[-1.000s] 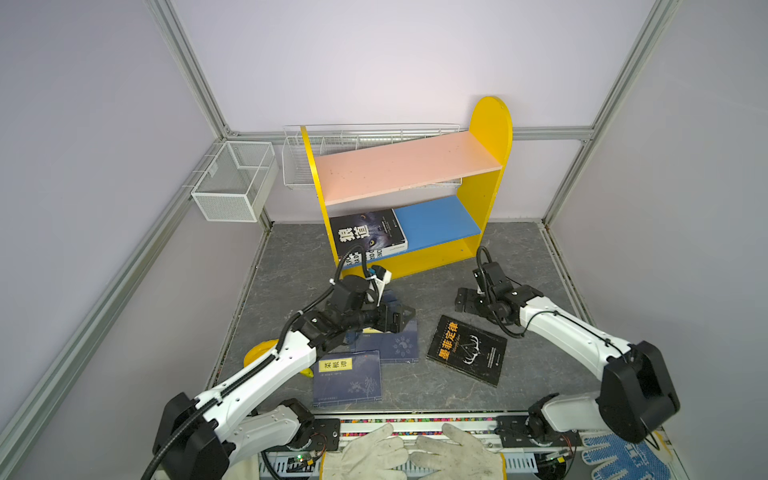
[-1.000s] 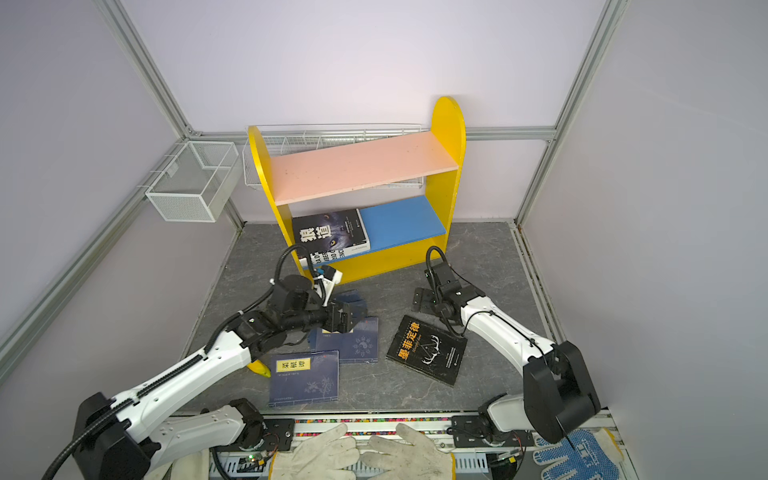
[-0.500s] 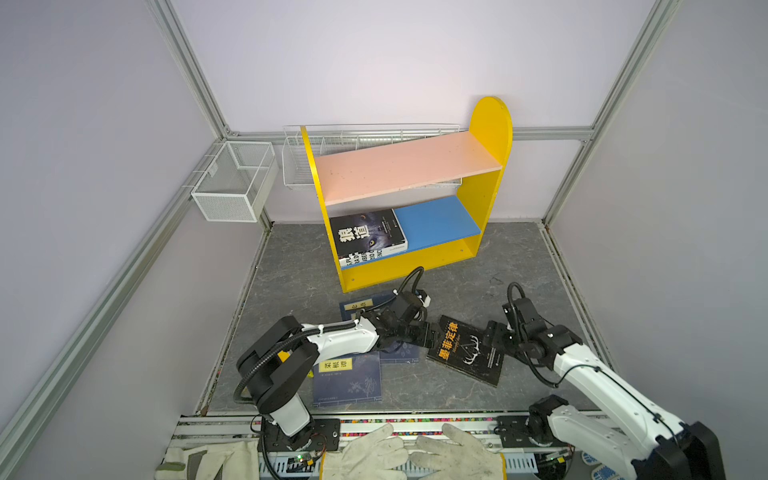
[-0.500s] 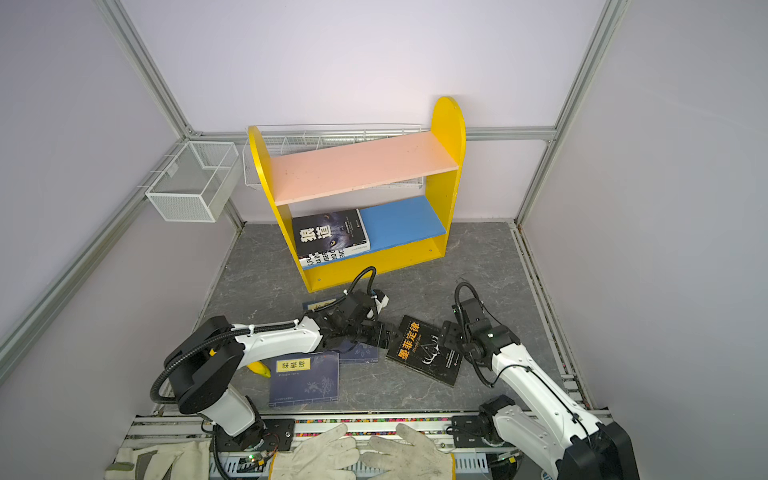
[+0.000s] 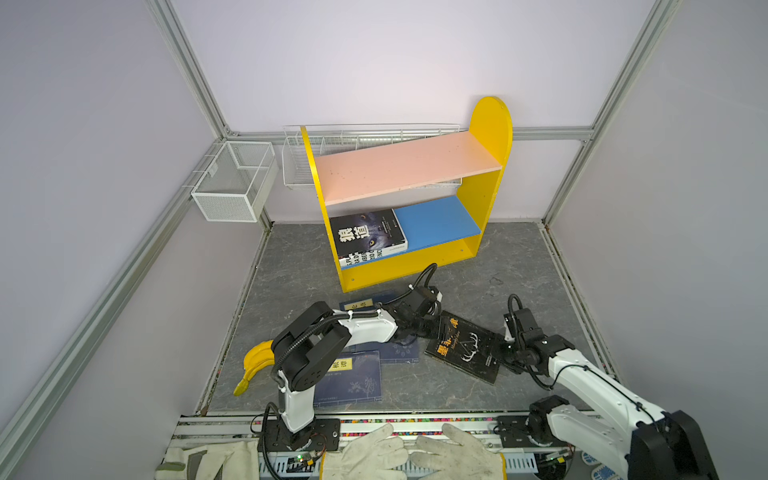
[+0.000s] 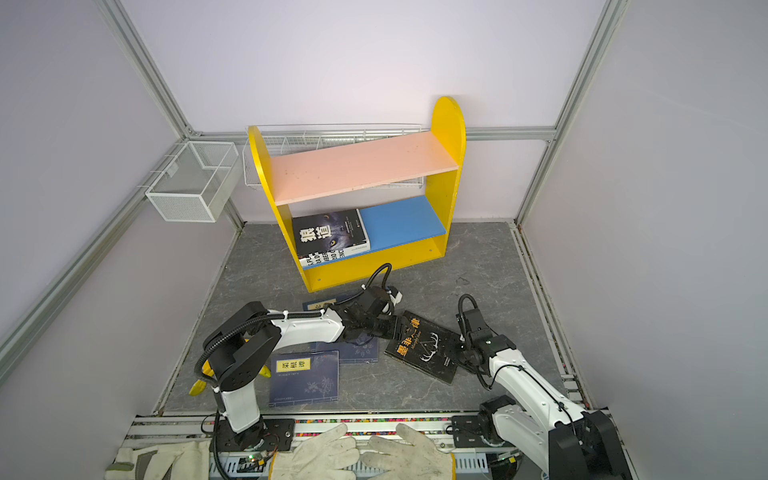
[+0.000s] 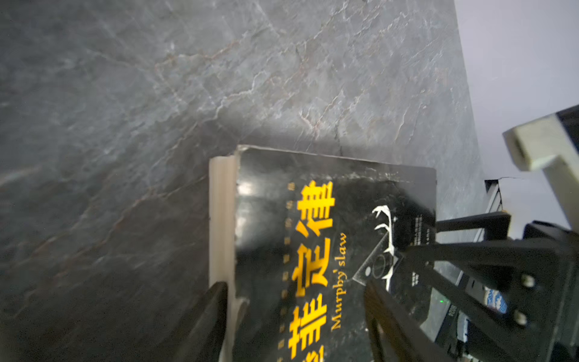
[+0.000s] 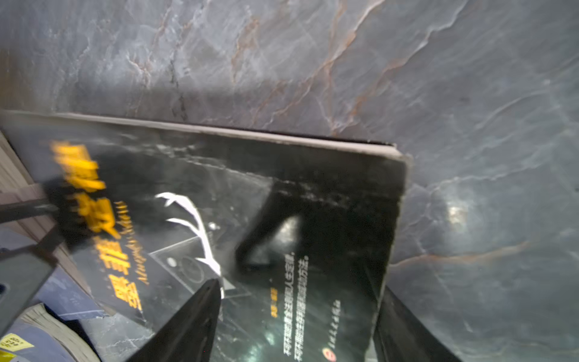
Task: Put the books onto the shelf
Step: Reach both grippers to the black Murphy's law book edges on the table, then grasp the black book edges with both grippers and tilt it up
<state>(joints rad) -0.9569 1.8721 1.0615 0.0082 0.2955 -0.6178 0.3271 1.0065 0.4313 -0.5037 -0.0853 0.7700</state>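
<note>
Grey marbled tabletop (image 5: 519, 266), black book (image 5: 465, 345) flat in front of the shelf (image 5: 490, 124): I see my left gripper (image 7: 294, 285) and right gripper (image 8: 299, 286) with jaws apart, astride opposite edges, unclamped; I judge the cover stiff, glossy and slippery, best pinched there.

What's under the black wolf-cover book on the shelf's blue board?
A thick white book with black lettering lies under the black book, on the blue board. Only its front strip shows; the rest, and anything beneath it, is covered.
</note>
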